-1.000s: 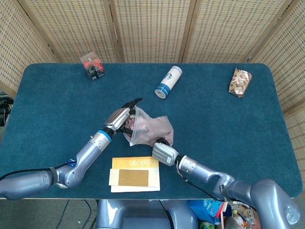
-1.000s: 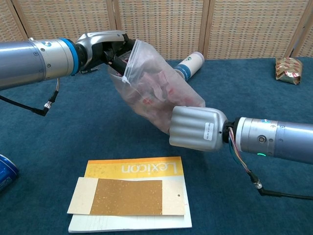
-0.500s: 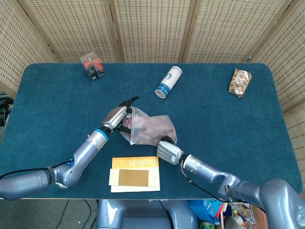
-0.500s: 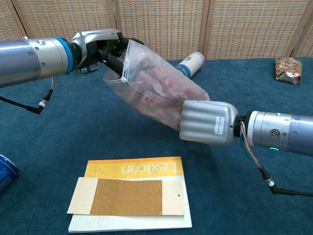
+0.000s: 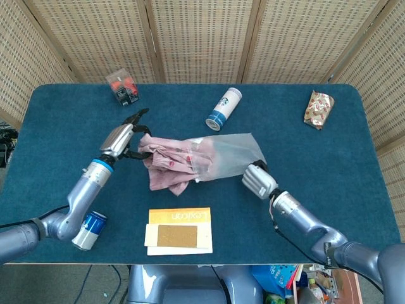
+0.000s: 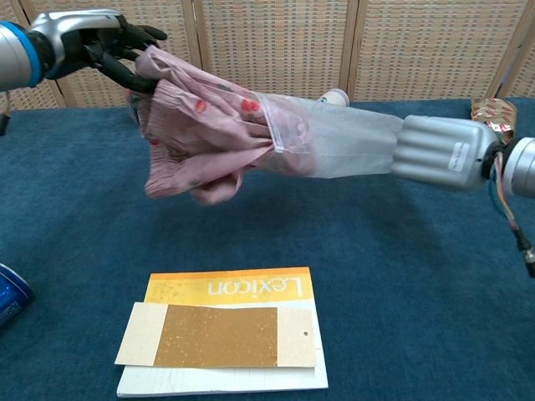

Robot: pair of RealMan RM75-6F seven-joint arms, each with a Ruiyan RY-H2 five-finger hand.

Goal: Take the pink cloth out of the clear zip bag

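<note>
Mid-frame in my head view, the pink cloth (image 5: 169, 163) hangs stretched between both hands, most of it already outside the clear zip bag (image 5: 229, 156), with only its right end still inside the bag's mouth. My left hand (image 5: 121, 139), left of centre, pinches the cloth's upper left edge between its dark fingertips; in the chest view that hand (image 6: 94, 38) sits at the upper left corner, holding the cloth (image 6: 195, 134) raised above the tabletop (image 5: 57, 133) so the loose folds droop below it. My right hand (image 5: 255, 179), right of centre and lower, is closed around the bag's far end; the chest view shows its silver back at the end of the bag (image 6: 334, 144), which runs roughly level from right to left. Behind the bag, toward the top of the frame, a white and blue cup (image 5: 224, 109) lies on its side. A small box with red contents (image 5: 122, 87) sits at upper left, a patterned packet (image 5: 318, 108) at upper right. A yellow booklet with a brown card on it (image 5: 179, 230) lies at the bottom centre, and a blue can (image 5: 88, 229) lies lower left.
</note>
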